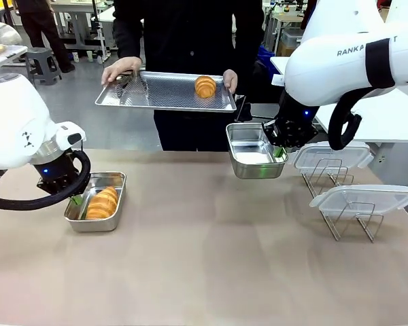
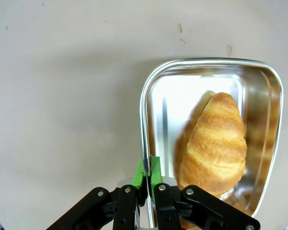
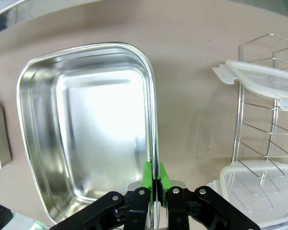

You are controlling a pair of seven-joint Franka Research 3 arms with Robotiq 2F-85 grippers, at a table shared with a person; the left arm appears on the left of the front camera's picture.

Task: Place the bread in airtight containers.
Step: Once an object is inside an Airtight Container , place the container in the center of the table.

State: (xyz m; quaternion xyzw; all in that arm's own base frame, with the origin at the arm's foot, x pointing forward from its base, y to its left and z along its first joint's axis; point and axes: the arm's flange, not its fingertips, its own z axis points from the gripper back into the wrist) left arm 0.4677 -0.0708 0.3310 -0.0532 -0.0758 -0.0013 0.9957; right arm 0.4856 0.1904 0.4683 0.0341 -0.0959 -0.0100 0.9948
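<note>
Near-left tub: sitting on the table at the near left, and it's loaded!
First croissant: lying inside that tub, golden and ridged, filling most of the floor.
Left claw: down at the tub's left wall, green pads pinched on the rim, one inside and one outside.
Right claw: clamped tight on the right wall of the second tub, pads together on the steel.
Second tub: empty and gleaming, right of the middle toward the far side; it hangs in the air, clear of the table.
Tray: a person at the far side holds it level, one hand at each end, the other hand at the right.
Tray croissant: alone on the perforated steel, toward its right end.
Lids: two clear ones perched on wire racks at the right, the farther one just beside the second tub.
</note>
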